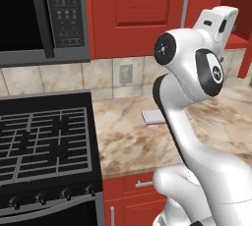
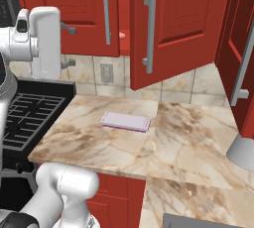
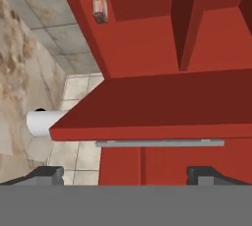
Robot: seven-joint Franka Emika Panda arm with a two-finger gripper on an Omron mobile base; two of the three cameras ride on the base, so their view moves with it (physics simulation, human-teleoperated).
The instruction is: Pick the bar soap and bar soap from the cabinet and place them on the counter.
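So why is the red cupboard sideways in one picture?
The hand view rolls with the hand, so the cabinet and its handle lie sideways there; in the right base view the cabinet door stands upright. Nothing looks blurry.

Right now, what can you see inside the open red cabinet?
In the cabinet, one peach bar soap shows in the gap. The half-open door covers only part of the rest, but a second bar cannot be seen.

A: State the supporting surface.
B: The counter (image 2: 188, 138), a beige slab with brown veins, right of the stove (image 1: 44, 136).
A: Load on it?
B: A flat lavender pad (image 2: 125, 121) (lying flat, near the far wall). A grey rounded object (image 2: 242, 152) stands at the right edge.
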